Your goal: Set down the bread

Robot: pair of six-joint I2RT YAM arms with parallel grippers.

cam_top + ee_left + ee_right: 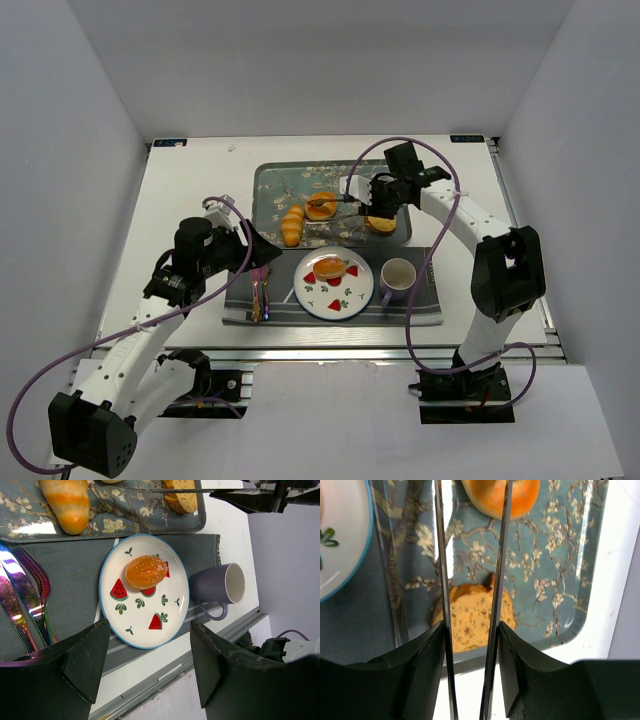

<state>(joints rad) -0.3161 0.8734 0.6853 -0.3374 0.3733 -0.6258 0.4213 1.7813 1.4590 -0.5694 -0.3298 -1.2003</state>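
Note:
A round bun (322, 205), a long striped loaf (292, 224) and a bread slice (380, 225) lie on the floral tray (270, 180). Another glazed bun (146, 572) sits on the watermelon plate (170, 620). My right gripper (471, 630) hovers over the slice (472, 620) and is shut on metal tongs (441, 570). The two tong arms run forward, one over the round bun (520, 495), the other along its near edge; their tips are out of the wrist view. My left gripper (150, 665) hangs open and holds nothing, to the left of the plate.
A purple mug (397, 278) stands right of the plate (350, 300) on a grey placemat (420, 305). Iridescent cutlery (260, 290) lies on the mat's left side. White walls enclose the table, and its metal front rail (165, 672) runs below the left gripper.

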